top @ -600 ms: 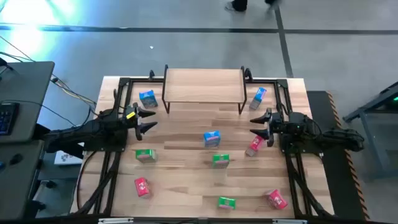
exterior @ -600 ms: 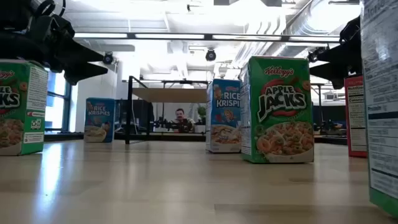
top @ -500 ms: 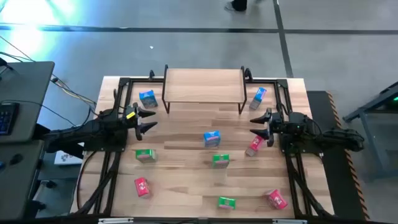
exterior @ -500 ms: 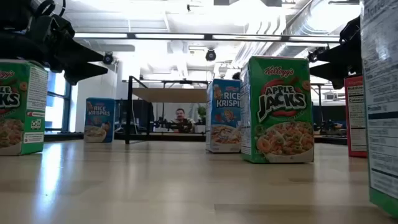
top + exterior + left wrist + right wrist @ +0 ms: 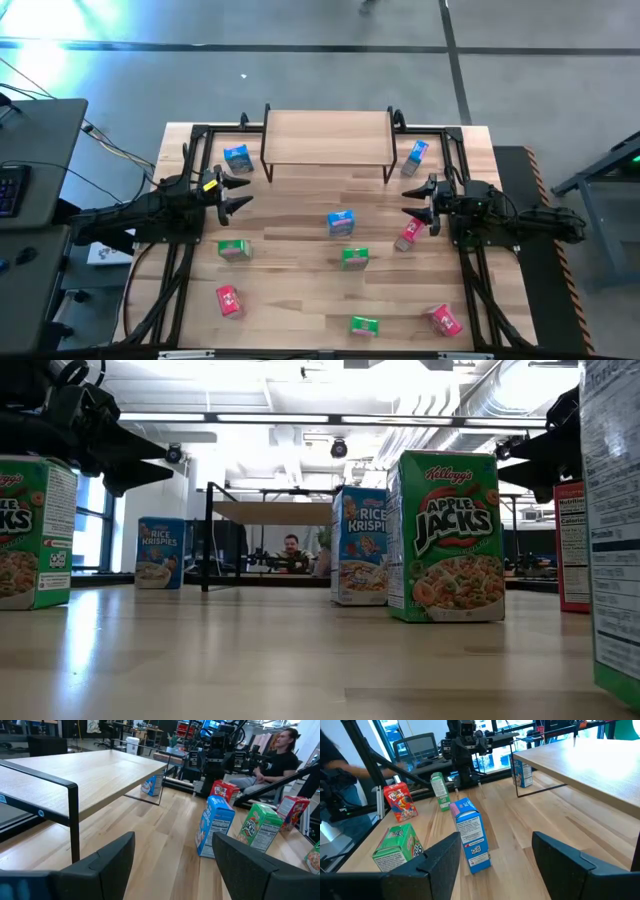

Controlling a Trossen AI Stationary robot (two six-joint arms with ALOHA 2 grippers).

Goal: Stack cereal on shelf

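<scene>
**A:** What has changed in the last half second?

**B:** Nothing on the tabletop. Both arms and every box sit where they were; only a person in the room beyond the shelf has shifted. I judge the stacking not yet begun: the shelf top is bare.

**A:** And the grippers?

**B:** The left gripper hovers off the shelf's left end, fingers spread and holding nothing. The right gripper hovers off the shelf's right end, fingers likewise spread and empty.

**A:** Where is the cereal?

**B:** All on the tabletop, upright small printed cartons. One blue box stands beside the shelf's left legs, another blue box beside its right legs. A third blue box stands in front of the shelf, with a green box just past it. The red and other green ones lie farther out from the shelf.
</scene>
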